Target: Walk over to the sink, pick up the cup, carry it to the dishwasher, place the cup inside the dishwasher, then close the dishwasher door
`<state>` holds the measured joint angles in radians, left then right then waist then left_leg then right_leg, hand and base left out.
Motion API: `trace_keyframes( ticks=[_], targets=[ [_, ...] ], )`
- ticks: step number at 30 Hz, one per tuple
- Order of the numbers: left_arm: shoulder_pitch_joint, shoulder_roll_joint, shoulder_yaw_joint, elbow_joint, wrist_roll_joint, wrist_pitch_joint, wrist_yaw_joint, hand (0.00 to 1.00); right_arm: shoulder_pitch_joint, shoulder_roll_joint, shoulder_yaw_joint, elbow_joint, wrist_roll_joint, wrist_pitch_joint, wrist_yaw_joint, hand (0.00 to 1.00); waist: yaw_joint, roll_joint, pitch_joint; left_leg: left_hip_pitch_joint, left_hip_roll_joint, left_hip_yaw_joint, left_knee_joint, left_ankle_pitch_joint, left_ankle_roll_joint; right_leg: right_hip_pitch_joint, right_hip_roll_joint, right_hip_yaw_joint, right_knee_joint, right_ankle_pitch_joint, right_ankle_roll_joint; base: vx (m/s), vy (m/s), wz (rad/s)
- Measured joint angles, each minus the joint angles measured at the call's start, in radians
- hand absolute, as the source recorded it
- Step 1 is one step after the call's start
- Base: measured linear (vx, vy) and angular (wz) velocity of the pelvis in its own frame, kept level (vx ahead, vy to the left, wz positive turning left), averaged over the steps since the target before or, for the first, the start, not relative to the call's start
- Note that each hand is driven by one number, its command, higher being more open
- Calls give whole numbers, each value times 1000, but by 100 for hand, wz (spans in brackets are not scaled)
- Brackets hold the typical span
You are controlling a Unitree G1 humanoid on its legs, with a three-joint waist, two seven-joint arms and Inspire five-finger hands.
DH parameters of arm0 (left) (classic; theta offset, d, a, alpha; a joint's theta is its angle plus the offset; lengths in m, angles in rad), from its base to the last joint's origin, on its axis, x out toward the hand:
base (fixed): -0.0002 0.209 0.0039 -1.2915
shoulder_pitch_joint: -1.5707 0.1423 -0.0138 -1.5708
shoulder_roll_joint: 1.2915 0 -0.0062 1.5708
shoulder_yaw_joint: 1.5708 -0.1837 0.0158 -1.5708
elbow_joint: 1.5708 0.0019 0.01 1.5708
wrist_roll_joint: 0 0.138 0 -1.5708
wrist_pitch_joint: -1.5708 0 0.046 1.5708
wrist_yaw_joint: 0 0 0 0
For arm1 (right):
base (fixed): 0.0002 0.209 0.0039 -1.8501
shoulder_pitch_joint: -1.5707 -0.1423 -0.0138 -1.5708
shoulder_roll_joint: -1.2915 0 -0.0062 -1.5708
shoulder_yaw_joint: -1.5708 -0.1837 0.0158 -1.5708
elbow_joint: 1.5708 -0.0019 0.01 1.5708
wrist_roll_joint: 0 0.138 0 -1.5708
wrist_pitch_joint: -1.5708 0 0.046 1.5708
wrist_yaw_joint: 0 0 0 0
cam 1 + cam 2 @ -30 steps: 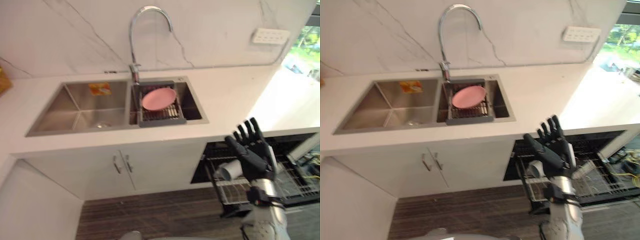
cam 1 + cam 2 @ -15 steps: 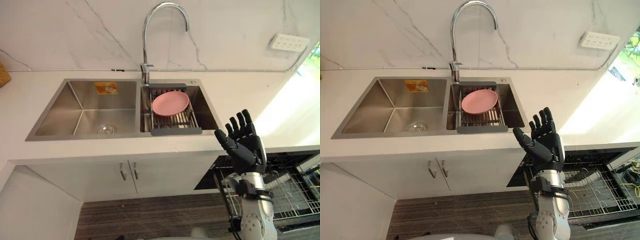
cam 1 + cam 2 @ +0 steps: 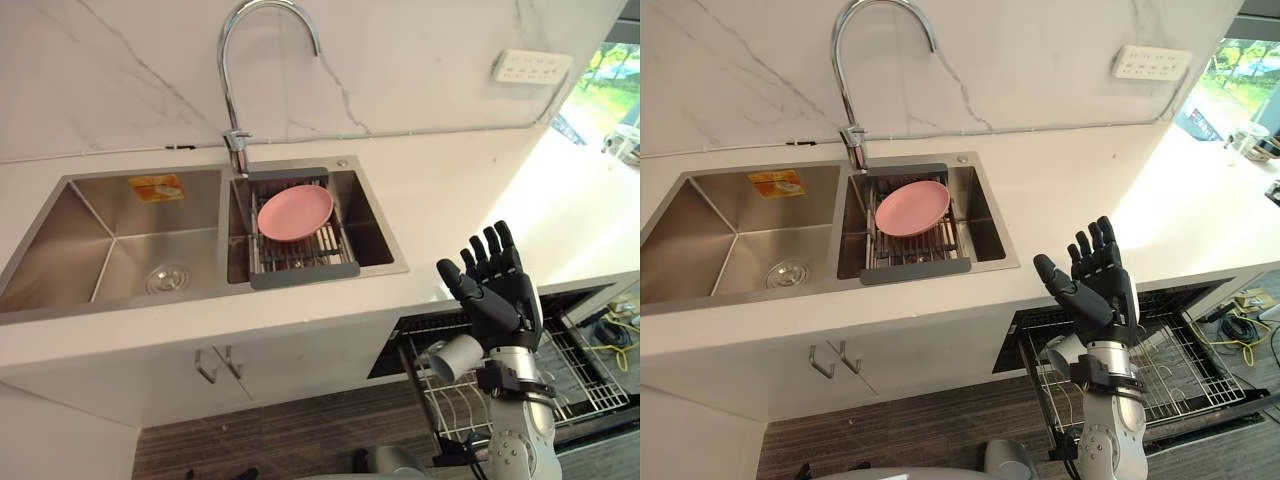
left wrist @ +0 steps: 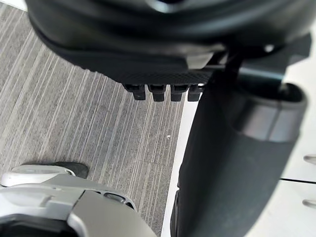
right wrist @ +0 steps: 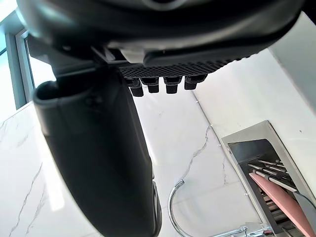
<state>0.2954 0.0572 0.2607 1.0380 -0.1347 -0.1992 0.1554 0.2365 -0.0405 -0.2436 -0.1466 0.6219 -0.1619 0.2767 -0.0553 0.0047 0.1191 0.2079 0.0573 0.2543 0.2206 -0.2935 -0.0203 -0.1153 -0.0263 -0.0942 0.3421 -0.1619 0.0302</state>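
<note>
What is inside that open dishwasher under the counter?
A wire rack holding a pale cup on its side. The robot's open right hand covers part of the rack, and the counter hides the back.

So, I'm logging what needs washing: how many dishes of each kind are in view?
Round pink plate, on the dark sink rack: 1
Pale grey cup, in the wire dishwasher rack: 1
Total: 2

This is a home kitchen. A double stainless steel sink with a curved chrome tap sits in the white table, with an open black dishwasher below.
</note>
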Motion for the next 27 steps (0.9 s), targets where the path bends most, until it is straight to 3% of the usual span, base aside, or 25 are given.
trace_keyframes(
  ticks=[2,3,4,5,6,7,8,9,10,12,13,14,17,20,24,26,27],
  targets=[
    [1,0,4,5,7,-1,4,100,-1,-13,1,0,3,0,25,100,7,-3,-5,-57,14,1,129,2,-8,27,0,-3,-52,13,-6,-15,-57,-17],
    [2,-8,15,2,9,-9,14,100,-1,-32,4,1,3,0,45,100,13,1,-6,-124,35,2,265,16,-30,48,1,-4,-106,28,-14,9,-82,-16],
    [2,-23,29,-7,10,-18,27,100,-1,-49,7,0,3,0,59,100,13,19,-7,-190,70,0,378,40,-35,82,17,-19,-175,33,-13,91,-103,-26],
    [3,-47,31,-8,7,-31,50,100,-12,-66,13,-16,4,3,81,100,23,66,2,-290,147,1,558,79,-31,98,54,-76,-144,16,-35,154,-73,-27],
    [4,-39,41,-21,4,-39,50,100,-14,-60,17,-24,4,8,91,100,25,54,9,-310,150,2,615,107,-34,115,41,-86,-136,2,-61,285,-48,-39],
    [-4,-43,85,-30,-3,-44,49,100,-18,-56,16,-33,4,16,106,100,36,27,24,-317,138,2,670,156,-30,171,15,-83,-192,55,-51,229,-11,-23],
    [-7,-49,94,-24,-2,-35,54,100,-19,-54,17,-32,4,17,107,100,42,18,26,-309,126,-4,639,79,-4,204,3,-78,-217,60,-55,165,-9,-15],
    [-3,-49,84,-24,-1,-36,53,100,-24,-51,15,-32,4,16,107,100,42,17,18,-309,116,-6,579,40,8,201,-6,-75,-217,58,-52,50,2,-15],
    [1,-56,77,-32,2,-38,53,100,-40,-44,15,-38,7,9,106,100,42,14,17,-316,93,-17,432,1,-1,195,-24,-64,-222,56,-48,69,37,-24],
    [8,-60,71,-41,14,-35,61,100,-43,-48,18,-41,9,-2,105,100,47,16,17,-316,60,-56,194,42,-27,193,-40,-48,-232,58,-38,110,82,-27],
    [19,-66,61,-40,18,-23,65,100,-46,-65,18,-40,8,-2,95,100,53,35,18,-291,63,-83,62,193,-18,198,-32,-35,-226,53,-7,155,154,-35],
    [24,-67,63,-36,16,-7,66,100,-48,-71,28,-27,2,0,83,100,63,29,19,-247,48,-66,20,231,-18,214,-47,-17,-221,51,17,167,149,-33],
    [6,-31,37,-13,16,3,78,100,-61,-78,55,-29,-5,-3,74,100,61,1,5,-185,-14,-55,-138,292,5,221,-89,-22,-257,56,43,193,97,0],
    [-24,-20,22,-14,17,-3,86,100,-79,-78,58,-27,-21,-3,75,100,65,2,4,-161,-43,-65,-228,328,14,225,-106,-36,-278,62,56,140,74,17],
    [-36,-4,-15,-11,15,-4,85,100,-84,-78,66,-27,-72,-2,71,100,65,0,4,-135,-43,-84,-254,328,14,237,-106,-54,-255,64,60,85,22,16],
    [-38,-2,-23,-11,16,-5,83,100,-90,-79,66,-27,-124,-2,54,100,62,2,4,-132,-41,-95,-255,321,16,205,-108,-62,-173,55,75,16,37,13],
    [-37,2,-33,-10,17,-5,81,100,-90,-80,67,-27,-162,-2,39,100,60,3,5,-125,-34,-105,-255,313,20,156,-111,-64,-53,42,81,-21,59,13]
  ],
)
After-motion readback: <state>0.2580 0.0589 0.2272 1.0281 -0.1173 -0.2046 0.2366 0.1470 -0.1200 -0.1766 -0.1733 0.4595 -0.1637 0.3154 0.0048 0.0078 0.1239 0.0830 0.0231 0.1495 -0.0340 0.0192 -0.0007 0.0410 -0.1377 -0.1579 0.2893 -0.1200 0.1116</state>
